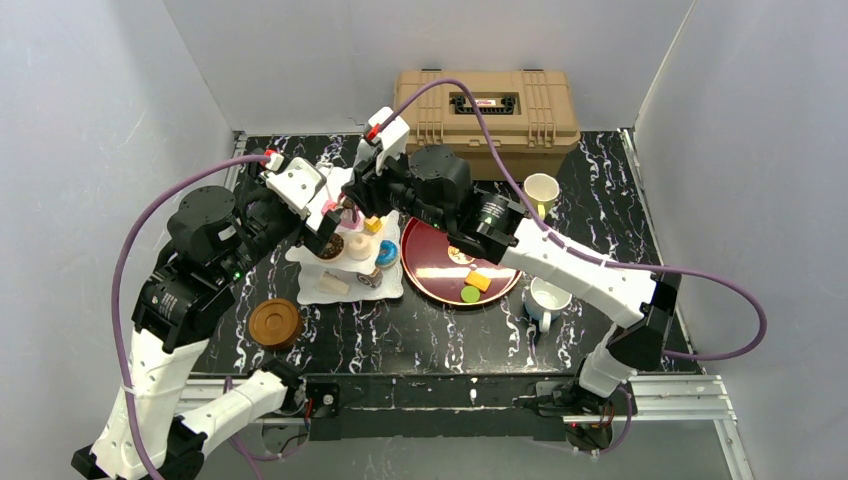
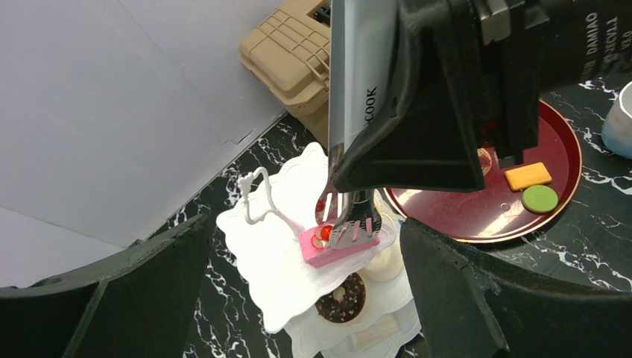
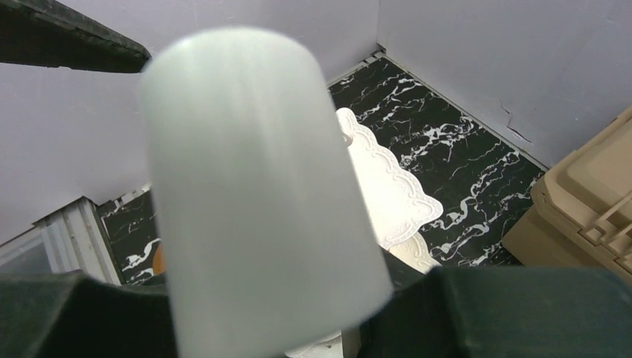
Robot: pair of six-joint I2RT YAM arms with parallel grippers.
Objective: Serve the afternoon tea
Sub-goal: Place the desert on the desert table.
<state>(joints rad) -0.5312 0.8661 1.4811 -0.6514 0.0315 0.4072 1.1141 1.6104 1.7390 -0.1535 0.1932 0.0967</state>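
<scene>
Top external view: both arms reached in over the white three-tier stand (image 1: 312,288) at counter (image 1: 440,345) left-centre. The right arm crossed over the dark red tray (image 1: 430,268), where an orange cake (image 1: 478,281) and a green roll (image 1: 470,294) waited. The right claw (image 1: 362,196) was clamped on steel tongs, and the left claw (image 1: 325,236) sat just beside the stand's top. The cream-yellow mug (image 1: 541,190) and white mug (image 1: 548,300) stood right of the tray. The brown coasters (image 1: 275,322) were stacked at near left, with the tan case (image 1: 487,108) at the back. Left wrist view: the left claw (image 2: 304,224) had its jaws spread wide and empty, framing the top tier. The steel tongs (image 2: 361,89) ran steeply down out of the right claw (image 2: 406,149), tips on the pink cake (image 2: 328,250), which rested on the top tier beside the wire handle (image 2: 257,198). Right wrist view: the tongs' handle was a blurred pale shaft filling the frame, with the stand's wavy edge below. The grip itself was unreadable here. Judgement: the cake lay directly under the tong tips, on the tongs' long axis. Only the right arm could act on it, so loosening the grip and lifting straight up looked to be next.
</scene>
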